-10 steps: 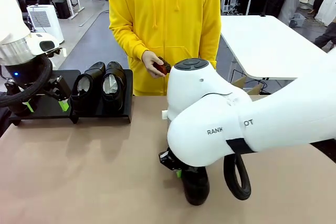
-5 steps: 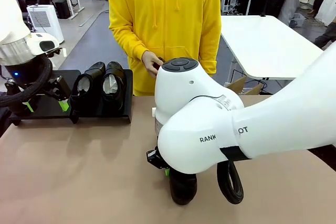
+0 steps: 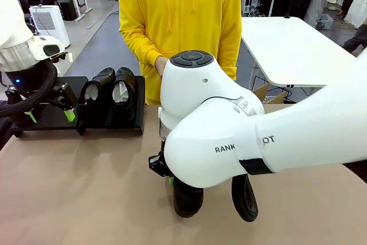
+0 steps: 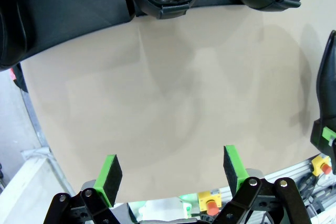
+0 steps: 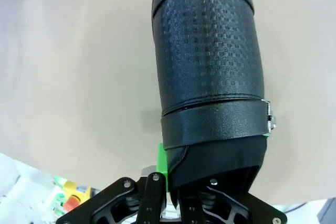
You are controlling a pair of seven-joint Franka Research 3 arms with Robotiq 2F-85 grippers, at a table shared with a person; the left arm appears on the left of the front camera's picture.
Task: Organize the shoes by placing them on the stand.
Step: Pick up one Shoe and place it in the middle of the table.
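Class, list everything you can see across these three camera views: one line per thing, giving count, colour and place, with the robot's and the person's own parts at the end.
shoes on the stand: three, two glossy black with white paper inside, side by side at the right end of the stand, and one black at the left end.
held shoe: one, black with a textured upper and a buckle strap, over the table near the middle.
stand: one, matte black, far left of the table.
table: one, tan top.
white table: one, behind at the right.
left gripper: open, green pads, above bare table near the stand.
right gripper: shut on the held shoe's rear.
person: one, yellow hoodie, far side.
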